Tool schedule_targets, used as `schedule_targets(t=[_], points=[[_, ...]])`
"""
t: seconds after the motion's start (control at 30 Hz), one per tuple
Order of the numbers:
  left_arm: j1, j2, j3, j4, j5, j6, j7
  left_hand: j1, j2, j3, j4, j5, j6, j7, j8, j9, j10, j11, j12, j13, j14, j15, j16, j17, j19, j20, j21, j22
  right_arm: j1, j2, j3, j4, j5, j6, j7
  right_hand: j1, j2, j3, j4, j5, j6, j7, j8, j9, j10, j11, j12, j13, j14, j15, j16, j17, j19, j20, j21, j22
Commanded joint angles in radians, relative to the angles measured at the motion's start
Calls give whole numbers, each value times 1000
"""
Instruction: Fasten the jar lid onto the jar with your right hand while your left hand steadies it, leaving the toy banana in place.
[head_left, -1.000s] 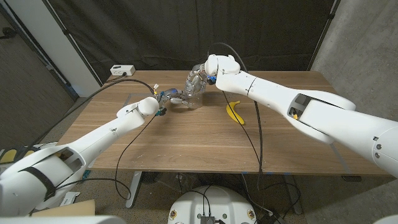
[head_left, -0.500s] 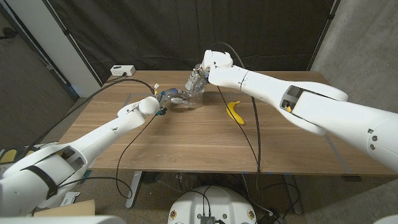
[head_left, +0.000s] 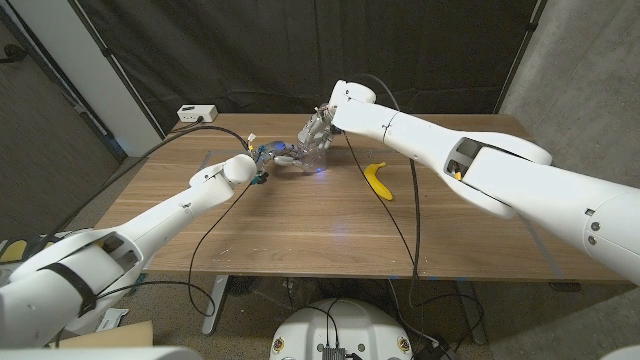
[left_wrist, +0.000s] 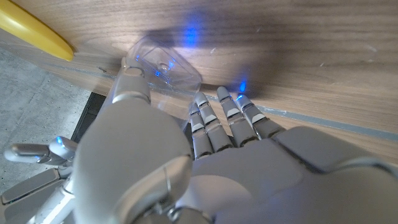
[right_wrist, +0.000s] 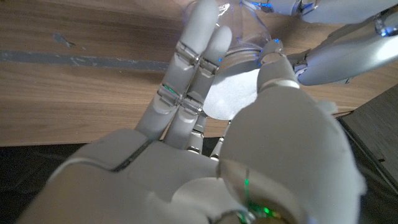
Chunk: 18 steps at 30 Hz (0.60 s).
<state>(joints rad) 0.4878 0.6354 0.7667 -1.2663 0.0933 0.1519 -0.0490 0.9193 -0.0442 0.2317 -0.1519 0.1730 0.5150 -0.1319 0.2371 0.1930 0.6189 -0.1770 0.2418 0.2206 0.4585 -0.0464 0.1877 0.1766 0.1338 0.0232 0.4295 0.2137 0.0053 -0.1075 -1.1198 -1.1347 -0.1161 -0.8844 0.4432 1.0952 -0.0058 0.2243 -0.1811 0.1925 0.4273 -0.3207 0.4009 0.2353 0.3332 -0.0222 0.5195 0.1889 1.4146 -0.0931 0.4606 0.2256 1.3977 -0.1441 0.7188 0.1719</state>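
- A clear jar (head_left: 312, 153) is seen standing on the wooden table (head_left: 300, 225), toward its far side, between the fingers of both hands.
- The left hand (head_left: 279, 155) is reached in from the robot's left; in the left wrist view its thumb and fingers (left_wrist: 214, 121) are spread around the clear jar wall (left_wrist: 165, 68), so the jar is taken to be grasped and steadied by it.
- The right hand (head_left: 318, 127) is placed over the top of the jar, fingers pointed down around it.
- In the right wrist view a white jar lid (right_wrist: 233, 93) is seen between the right thumb and the long fingers (right_wrist: 186, 81), which are curled about its rim; the lid is held by this hand on the jar mouth.
- Whether the lid is fully seated on the threads cannot be told.
- The left fingertips are seen in the right wrist view just beyond the lid, against the jar.
- A toy banana (head_left: 378, 179) is laid on the table beside the right forearm, apart from both sets of fingers; its yellow end (left_wrist: 34, 28) is seen in the left wrist view beyond the thumb.
- A black cable (head_left: 408, 215) is draped across the table from the right arm.
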Motion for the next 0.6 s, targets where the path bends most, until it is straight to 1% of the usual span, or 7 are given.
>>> schedule_targets(t=[0.03,0.1,0.17,0.27,0.4,0.53,0.6], points=[[-15,-8,8,26,5,-11,-3,129,147,8,1,6,258,-32,5,2,125,-26,-1,7,-10,-171,-3,1,4,4,6,1,-17,-7,107,32,192,-24,-127,-302,188,352,344,-10,509,539,-22,8,830,235,-47,-2,1,28,44,-31,10,12,44,-2],[-16,-9,8,30,4,-13,-2,130,147,8,1,6,258,-33,5,2,124,-26,-2,7,-11,-171,-3,1,4,5,6,1,0,-15,73,35,192,-20,-115,-374,168,326,356,-20,506,539,-39,6,821,236,-72,-1,-21,46,38,-31,-3,18,44,-3],[-17,-10,7,34,2,-17,-1,130,147,8,0,6,257,-33,4,2,124,-26,-2,7,-11,-171,-3,1,4,5,6,1,25,-31,14,28,174,-6,-85,-529,98,235,335,-18,448,538,-92,4,777,238,-139,3,-74,67,-21,-36,-51,53,15,-3],[-20,-11,9,41,2,-20,-5,131,148,8,0,6,258,-34,3,2,124,-26,-2,7,-12,-170,-2,1,3,5,6,1,67,-45,-84,3,123,-10,-53,-609,42,162,252,-15,188,524,-210,19,485,241,-285,39,-393,143,-177,14,-240,176,-164,-5],[-27,-16,12,54,1,-28,-10,130,147,7,1,6,258,-34,3,2,124,-26,-3,7,-13,-169,-2,1,2,7,6,1,125,-54,-187,-5,66,16,9,-665,21,106,202,-10,-121,482,-216,23,129,231,-329,69,-826,236,-278,45,-594,355,-444,-2],[-35,-22,16,67,4,-34,-13,132,148,7,0,6,260,-35,2,2,124,-26,-3,7,-14,-170,-2,1,3,5,7,1,126,-88,-202,-54,34,56,4,-718,-16,44,179,-1,-326,450,-219,13,-71,220,-321,80,-1155,295,-285,24,-882,365,-550,-1],[-38,-23,18,71,5,-35,-16,132,148,7,0,6,259,-33,1,2,124,-26,-4,7,-15,-170,-2,1,2,6,7,1,106,-121,-177,-93,35,99,-13,-741,-25,26,182,2,-365,443,-217,12,-130,216,-325,82,-1218,300,-285,18,-944,365,-552,-2]])
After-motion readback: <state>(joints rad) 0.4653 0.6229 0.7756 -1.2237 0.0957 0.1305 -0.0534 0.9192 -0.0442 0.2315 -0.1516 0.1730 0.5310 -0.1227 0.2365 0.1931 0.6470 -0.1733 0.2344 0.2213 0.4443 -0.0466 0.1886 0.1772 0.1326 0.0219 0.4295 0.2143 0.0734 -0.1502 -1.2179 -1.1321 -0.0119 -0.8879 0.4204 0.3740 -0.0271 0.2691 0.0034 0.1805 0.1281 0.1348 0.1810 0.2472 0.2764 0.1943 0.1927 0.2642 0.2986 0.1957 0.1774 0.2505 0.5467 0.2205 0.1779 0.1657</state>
